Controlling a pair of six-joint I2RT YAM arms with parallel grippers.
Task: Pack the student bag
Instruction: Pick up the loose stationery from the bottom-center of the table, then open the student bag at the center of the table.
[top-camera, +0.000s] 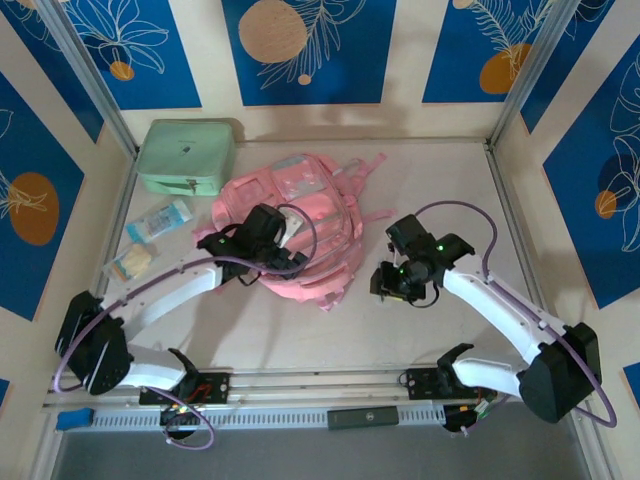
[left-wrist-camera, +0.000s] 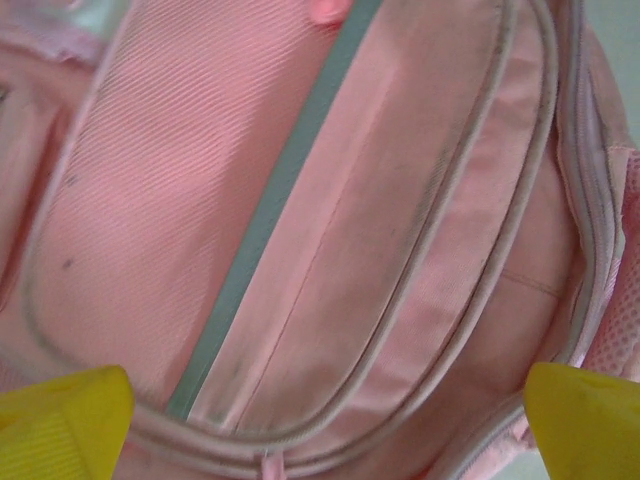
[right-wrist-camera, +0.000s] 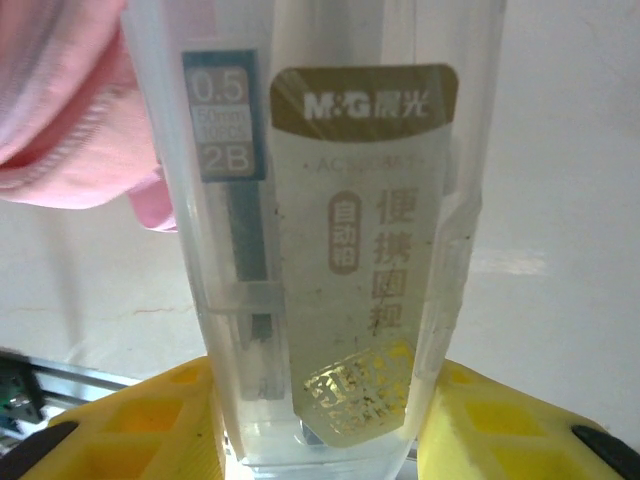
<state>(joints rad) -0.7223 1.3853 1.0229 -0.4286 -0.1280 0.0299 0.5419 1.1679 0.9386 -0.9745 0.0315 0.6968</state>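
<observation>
Pale surface (top-camera: 440, 190) bears the student bag (top-camera: 310, 200); left fingers (left-wrist-camera: 60, 425) gape over it, right fingers (right-wrist-camera: 150, 420) clamp a lead box (right-wrist-camera: 330, 250) for packing.

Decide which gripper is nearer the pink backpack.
Left. The left gripper hangs over the backpack; the right gripper, holding a clear lead case, sits just off its right side.

Student bag (top-camera: 320, 200) part-hidden by L arm (top-camera: 180, 285) (clear box (right-wrist-camera: 330, 250) top cropped).

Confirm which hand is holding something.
The right hand: clamped on a clear M&G pack. The left hand hangs open and empty over the student bag.
</observation>
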